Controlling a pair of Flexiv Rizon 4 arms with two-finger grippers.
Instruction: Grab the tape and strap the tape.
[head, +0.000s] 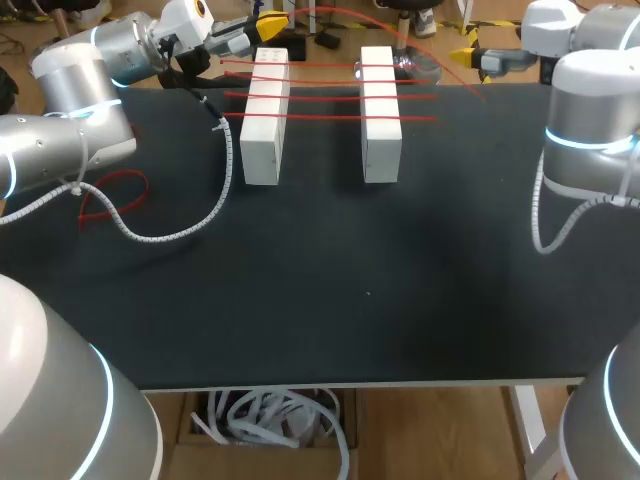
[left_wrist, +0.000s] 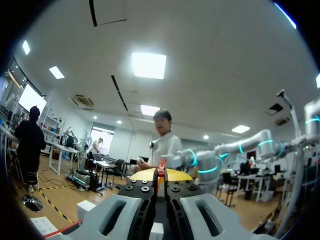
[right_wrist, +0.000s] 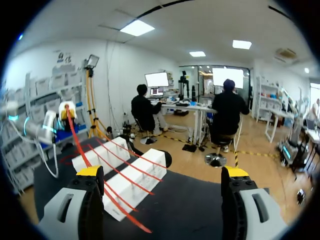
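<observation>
1. Red tape (head: 330, 97) is the story, and the left gripper (left_wrist: 161, 175) has it: the two yellow tips are clamped together with a thin red strip pinched between them, plain to see in the left wrist view.
2. Over to the right gripper (right_wrist: 160, 172): fingers spread wide, fully released, gripping nothing.
3. From above, take the table (head: 330, 300) as the dial. The left gripper sits up at eleven o'clock, over the far edge, just beside the far end of the left block (head: 264, 115).
4. The right gripper hangs at one o'clock, past the far edge, tips pointing in toward the middle, well apart from the right block (head: 381, 112).
5. Both white blocks lie flat and parallel at twelve o'clock, long sides running far to near, with a gap between them.
6. The tape crosses that gap in several straight runs, lying over the tops of both blocks and poking out a little on the three o'clock side of the right block.
7. One more strand arcs out of the left gripper, sweeps past the far edge and comes down by the one o'clock edge, near the right gripper. The right wrist view shows it running close past one of that gripper's fingers.
8. At nine o'clock a loose red loop (head: 110, 195) lies on the dark surface below the left arm (head: 70, 130), beside the spiral-wrapped white cable (head: 200, 215) drooping from that arm.
</observation>
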